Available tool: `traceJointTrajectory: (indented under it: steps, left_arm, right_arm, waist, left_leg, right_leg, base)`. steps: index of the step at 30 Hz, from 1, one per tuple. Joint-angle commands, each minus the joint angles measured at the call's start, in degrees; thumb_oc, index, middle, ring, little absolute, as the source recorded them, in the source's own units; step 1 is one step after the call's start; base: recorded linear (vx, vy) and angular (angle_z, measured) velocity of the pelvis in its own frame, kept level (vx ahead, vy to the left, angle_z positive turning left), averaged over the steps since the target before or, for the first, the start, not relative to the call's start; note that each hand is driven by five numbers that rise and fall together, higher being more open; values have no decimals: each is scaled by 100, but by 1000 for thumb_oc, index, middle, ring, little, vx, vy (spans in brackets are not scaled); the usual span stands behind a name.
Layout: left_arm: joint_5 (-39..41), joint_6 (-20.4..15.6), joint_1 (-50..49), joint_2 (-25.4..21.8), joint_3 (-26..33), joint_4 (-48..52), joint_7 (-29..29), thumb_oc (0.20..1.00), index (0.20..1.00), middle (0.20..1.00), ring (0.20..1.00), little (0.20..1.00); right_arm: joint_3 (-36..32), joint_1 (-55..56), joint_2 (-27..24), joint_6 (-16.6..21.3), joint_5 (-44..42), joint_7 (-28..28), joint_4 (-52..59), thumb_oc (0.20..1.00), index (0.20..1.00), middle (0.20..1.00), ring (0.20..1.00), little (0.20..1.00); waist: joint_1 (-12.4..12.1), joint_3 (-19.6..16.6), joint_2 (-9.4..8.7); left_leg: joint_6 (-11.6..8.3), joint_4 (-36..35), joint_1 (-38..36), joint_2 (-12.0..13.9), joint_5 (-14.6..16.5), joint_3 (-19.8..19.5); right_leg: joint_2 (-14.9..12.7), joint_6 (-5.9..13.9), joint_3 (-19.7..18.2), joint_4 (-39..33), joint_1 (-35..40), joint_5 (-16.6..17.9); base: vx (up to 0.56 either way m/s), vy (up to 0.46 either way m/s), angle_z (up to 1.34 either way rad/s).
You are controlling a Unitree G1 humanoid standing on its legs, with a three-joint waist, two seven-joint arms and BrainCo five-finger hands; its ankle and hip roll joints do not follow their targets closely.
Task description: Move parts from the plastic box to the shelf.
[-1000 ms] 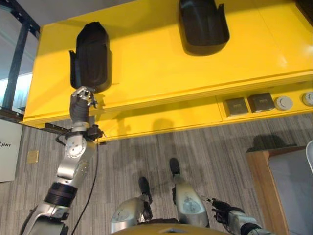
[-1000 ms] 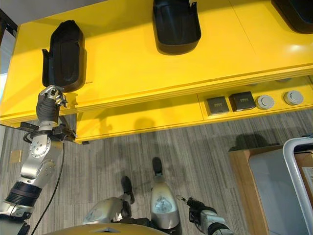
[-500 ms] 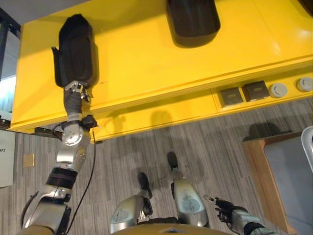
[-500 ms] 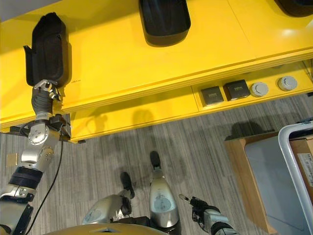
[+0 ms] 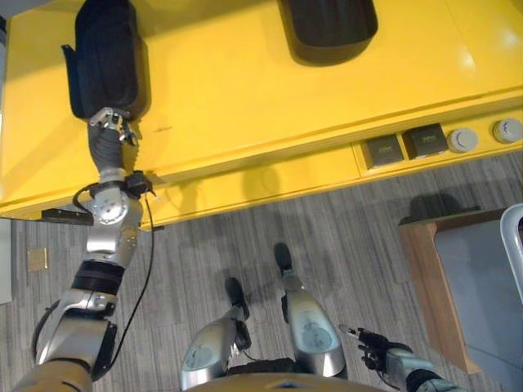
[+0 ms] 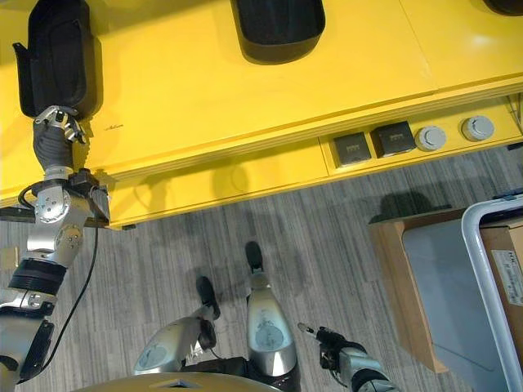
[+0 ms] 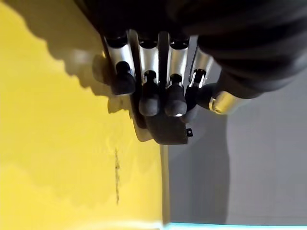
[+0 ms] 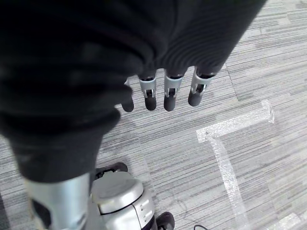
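The big yellow shelf takes up most of the top half of both eye views, with grey striped carpet on the floor below it. On the right side there's a wooden cabinet with a grey top, and a white-rimmed box pokes in at the right edge just beside it.

Three black plastic parts are lying on the shelf. One black part sits at the far left end, long and rounded with a small tab sticking out on its side. The second black part is further right, well apart from the first and cut off by the top edge.

The left robot hand is stretched up to the shelf, right at the near end of that left-hand part. In the left wrist view its fingers are curled down in a row over the part's dark edge, with the yellow shelf surface just beside them, so it looks clamped on the part.

The right robot hand hangs low near the bottom of the eye views, over the carpet. In its wrist view the fingers hang loose and fairly straight with nothing in them.

Small stuff: two dark square plates and two round grey discs sit on the shelf's lower front ledge.
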State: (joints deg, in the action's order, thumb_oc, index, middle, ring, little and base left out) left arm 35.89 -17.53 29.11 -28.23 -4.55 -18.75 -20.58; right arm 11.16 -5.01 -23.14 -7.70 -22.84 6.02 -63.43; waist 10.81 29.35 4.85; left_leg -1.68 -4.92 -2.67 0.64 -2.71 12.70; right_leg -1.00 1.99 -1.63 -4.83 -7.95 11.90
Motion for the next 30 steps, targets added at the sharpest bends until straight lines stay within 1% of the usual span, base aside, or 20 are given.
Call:
traceJointTrajectory:
  steps: [1,3,6,7,8,9,12,13,14,16,17,20,22,23,24,25,26,28,29,30]
  left_arm:
    - [131,-72,98,-384,-102,-360,174,200,200,200,200,200]
    - [120,-72,6,-343,-127,-286,222,200,200,200,200,200]
    - [163,-258,-328,-118,-151,-59,273,200,200,200,200,200]
    - [148,-339,-476,-26,-158,59,233,307,307,307,307,307]
    - [88,-410,-649,86,-185,209,110,868,868,868,868,868]
    - [-27,-550,-942,317,-250,400,-60,1000,1000,1000,1000,1000]
    - [-372,-569,-1222,500,-392,562,-316,1000,1000,1000,1000,1000]
    - [-759,-376,-1325,540,-481,645,-317,1000,1000,1000,1000,1000]
    - [-848,-327,-1346,542,-518,661,-352,1000,1000,1000,1000,1000]
    - [-654,-284,-1521,532,-599,682,-376,1000,1000,1000,1000,1000]
    - [-657,-261,-1538,531,-597,687,-377,1000,1000,1000,1000,1000]
    - [-837,181,-1845,579,-628,441,-545,1000,1000,1000,1000,1000]
    - [-1074,459,-2115,647,-632,-108,-611,1000,1000,1000,1000,1000]
    - [-1074,459,-2115,647,-632,-108,-611,1000,1000,1000,1000,1000]
    - [-789,477,-2298,773,-729,-1085,-471,1000,1000,1000,1000,1000]
    - [-791,586,-2374,835,-705,-1420,-457,1000,1000,1000,1000,1000]
    - [-703,473,-2491,952,-680,-2110,-253,1000,1000,1000,1000,1000]
    - [-542,548,-2573,1084,-598,-2567,-153,1000,1000,1000,1000,1000]
    - [-556,490,-2605,1141,-566,-2839,-86,1000,1000,1000,1000,1000]
    - [-612,642,-2624,1200,-519,-3219,51,1000,1000,1000,1000,1000]
  right_arm:
    - [252,89,24,-16,-118,28,-89,1000,1000,1000,1000,1000]
    - [228,123,52,-6,-90,28,-92,1000,1000,1000,1000,1000]
    - [183,145,125,38,-19,29,-168,1000,1000,1000,1000,1000]
    - [170,149,147,58,-5,33,-193,1000,1000,1000,1000,1000]
    - [167,162,171,85,18,28,-222,1000,1000,1000,1000,1000]
    - [177,181,225,136,21,-37,-276,1000,1000,1000,1000,1000]
    - [182,165,293,166,-52,-101,-353,1000,1000,1000,1000,1000]
    - [184,132,329,52,-16,-128,-359,1000,1000,1000,1000,1000]
    - [188,111,341,10,19,-135,-368,1000,1000,1000,1000,1000]
    - [219,43,341,-126,205,-147,-435,1000,1000,1000,1000,1000]
    - [222,37,338,-137,217,-144,-437,1000,1000,1000,1000,1000]
    - [239,-106,327,-416,71,-236,-486,1000,1000,1000,1000,1000]
    - [200,-153,338,-400,24,-244,-536,1000,1000,1000,1000,1000]
    - [200,-153,338,-400,24,-244,-536,1000,1000,1000,1000,1000]
    - [247,-187,393,-407,114,-140,-562,1000,1000,1000,1000,1000]
    - [280,-185,418,-431,205,-93,-564,1000,1000,1000,1000,1000]
    - [343,-197,470,-472,343,-48,-603,1000,1000,1000,1000,1000]
    - [390,-192,498,-527,482,-19,-627,1000,1000,1000,1000,1000]
    - [410,-186,522,-539,502,-13,-672,1000,1000,1000,1000,1000]
    - [436,-185,556,-583,489,-1,-746,1000,1000,1000,1000,1000]
  waist:
    - [66,-154,-117]
    - [43,-248,-124]
    - [-48,-441,-133]
    - [-91,-510,-134]
    - [-135,-596,-136]
    - [-220,-778,-151]
    - [-352,-1062,-195]
    - [-424,-1232,-228]
    - [-451,-1292,-240]
    - [-572,-1514,-286]
    - [-580,-1525,-291]
    - [-745,-1705,-361]
    - [-825,-1770,-404]
    - [-825,-1770,-404]
    - [-860,-1812,-443]
    - [-871,-1827,-458]
    - [-883,-1837,-491]
    - [-898,-1835,-519]
    - [-906,-1838,-532]
    - [-917,-1836,-548]
  left_leg:
    - [-19,54,354,156,185,-153]
    - [-16,48,300,138,207,-180]
    - [-23,35,187,107,227,-218]
    - [-25,31,150,96,228,-228]
    - [-27,27,103,85,231,-237]
    - [-21,28,13,64,236,-261]
    - [-5,55,-117,47,257,-307]
    - [13,72,-203,33,280,-322]
    - [18,78,-236,26,290,-328]
    - [52,133,-386,-20,362,-408]
    - [55,136,-399,-25,369,-413]
    - [117,185,-613,-77,504,-522]
    - [144,167,-732,-106,567,-571]
    - [144,167,-732,-106,567,-571]
    - [164,143,-787,-127,590,-593]
    - [171,132,-796,-131,594,-585]
    - [187,122,-801,-136,601,-572]
    - [205,115,-799,-135,613,-559]
    - [211,108,-801,-134,614,-552]
    - [222,93,-807,-132,618,-539]
  right_leg:
    - [87,88,-3,148,316,-962]
    - [100,93,-1,128,391,-975]
    - [109,101,41,106,562,-998]
    - [107,102,68,104,623,-1006]
    - [99,102,107,98,701,-1014]
    - [84,98,174,92,855,-1030]
    - [36,95,306,108,1088,-1059]
    - [9,92,367,119,1212,-1071]
    - [1,90,385,118,1259,-1074]
    - [-31,79,452,99,1483,-1083]
    - [-33,79,458,94,1502,-1085]
    - [-42,65,537,71,1747,-1129]
    - [-47,81,573,69,1837,-1158]
    - [-47,81,573,69,1837,-1158]
    - [-57,106,582,77,1854,-1156]
    - [-62,120,590,72,1862,-1162]
    - [-66,142,592,104,1840,-1172]
    - [-65,145,617,118,1837,-1189]
    - [-67,154,630,122,1835,-1193]
    - [-72,166,657,127,1833,-1195]
  base:
    - [-55,4,1]
    - [-52,5,3]
    - [-69,16,1]
    - [-78,34,3]
    - [-134,76,7]
    - [-134,83,17]
    - [-85,55,24]
    - [-30,35,9]
    - [-21,37,8]
    - [6,32,26]
    - [6,26,25]
    - [-10,8,14]
    - [-23,6,20]
    - [-42,11,6]
    - [-35,10,2]
    - [-58,12,3]
    - [-43,7,0]
    - [-36,3,-3]
    - [0,0,0]
    - [0,0,0]
